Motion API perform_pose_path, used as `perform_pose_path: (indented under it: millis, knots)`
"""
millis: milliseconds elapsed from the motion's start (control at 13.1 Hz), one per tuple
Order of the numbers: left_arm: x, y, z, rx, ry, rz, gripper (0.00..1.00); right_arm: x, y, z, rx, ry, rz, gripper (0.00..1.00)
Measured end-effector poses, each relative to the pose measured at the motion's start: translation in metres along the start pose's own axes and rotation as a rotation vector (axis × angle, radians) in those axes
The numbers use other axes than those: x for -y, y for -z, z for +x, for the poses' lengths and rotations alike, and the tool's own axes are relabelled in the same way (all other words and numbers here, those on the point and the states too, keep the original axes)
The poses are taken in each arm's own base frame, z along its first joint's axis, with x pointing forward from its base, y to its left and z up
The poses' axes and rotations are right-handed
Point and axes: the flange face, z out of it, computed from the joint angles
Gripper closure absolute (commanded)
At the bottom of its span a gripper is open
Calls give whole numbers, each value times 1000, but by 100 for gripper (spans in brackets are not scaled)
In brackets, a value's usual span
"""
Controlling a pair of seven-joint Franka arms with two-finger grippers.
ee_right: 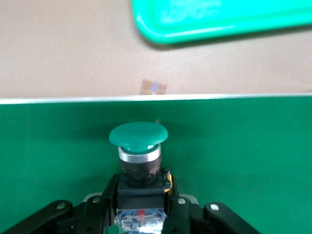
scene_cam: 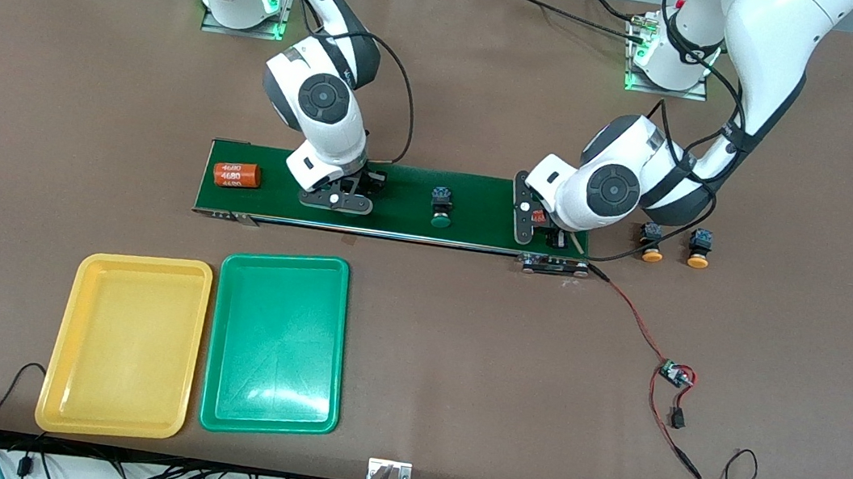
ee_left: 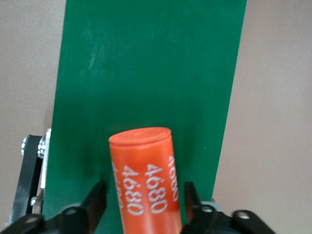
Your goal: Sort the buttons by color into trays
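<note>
My right gripper [ee_right: 141, 187] is shut on the black body of a green-capped button [ee_right: 138, 135], low over the conveyor belt [ee_right: 243, 146]. In the front view this gripper [scene_cam: 338, 198] hides that button. A second green button [scene_cam: 441, 207] stands on the belt between the two grippers. Two yellow-capped buttons [scene_cam: 651, 243] [scene_cam: 699, 249] sit on the table beside the belt's end toward the left arm. My left gripper [ee_left: 145, 195] [scene_cam: 545, 234] is open around an orange "4680" cylinder [ee_left: 146, 170], with a gap at each finger. The yellow tray [scene_cam: 125, 341] and green tray [scene_cam: 275, 343] lie nearer the front camera.
Another orange "4680" cylinder [scene_cam: 237, 175] lies on the belt [scene_cam: 398, 203] at the right arm's end. A small circuit board [scene_cam: 674, 374] with red and black wires lies on the table toward the left arm's end. Cables run along the front edge.
</note>
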Motion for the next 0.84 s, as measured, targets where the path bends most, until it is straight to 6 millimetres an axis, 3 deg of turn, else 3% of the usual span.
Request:
perform_pose_path:
  millis: [228,457,609,837]
  knots:
    - [6,19,-3,-15,10,33,0,-40,58,35,-7,-13,-40,100]
    - [15,71,-23,-4,84,108,0,-78,110,78,-58,2,-24,100]
    - [18,113,-54,27,233,155,0,-110,119,108,-80,24,-11,100]
    - [22,161,-101,24,518,225,0,-146,93,147,-98,70,18,100]
